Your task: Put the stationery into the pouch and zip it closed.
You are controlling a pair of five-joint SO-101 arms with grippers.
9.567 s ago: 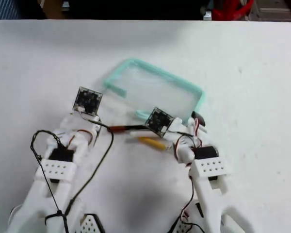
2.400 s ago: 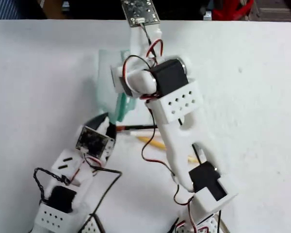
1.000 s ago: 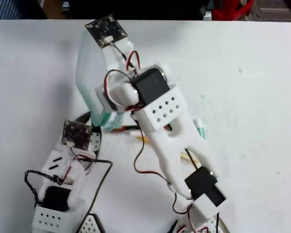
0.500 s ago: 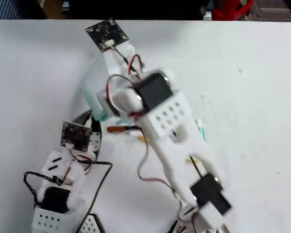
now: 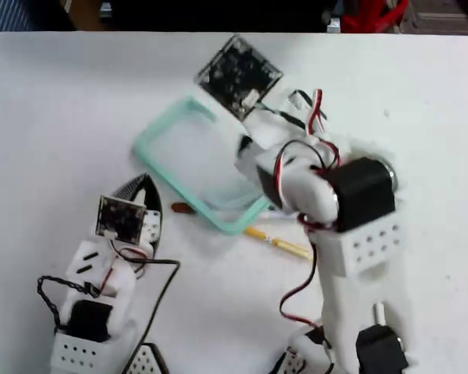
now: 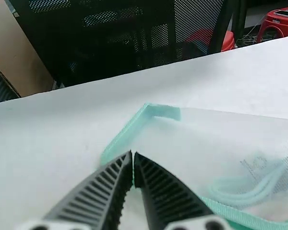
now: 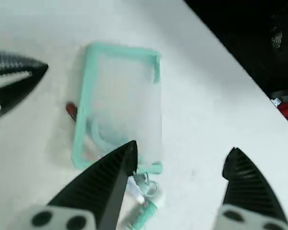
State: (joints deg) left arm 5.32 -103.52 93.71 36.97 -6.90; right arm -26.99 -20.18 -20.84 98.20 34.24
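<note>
The pouch [image 5: 195,160] has dropped flat, freed by the right gripper [image 7: 182,148], jaws spread; the left gripper [image 6: 133,155] is clenched empty; a yellow pencil [image 5: 279,243] touches its mint-green rim.

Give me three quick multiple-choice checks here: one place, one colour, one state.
1. Where is the yellow pencil? A inside the pouch; B on the table, outside the pouch; C held aloft.
2. The pouch's trim colour? A red; B black; C mint green.
3. The right end effector is: A open; B shut on the pouch; C shut on the pencil.
Answers: B, it lies on the table by the pouch's edge; C, the border is mint green; A, its jaws stand wide apart.
</note>
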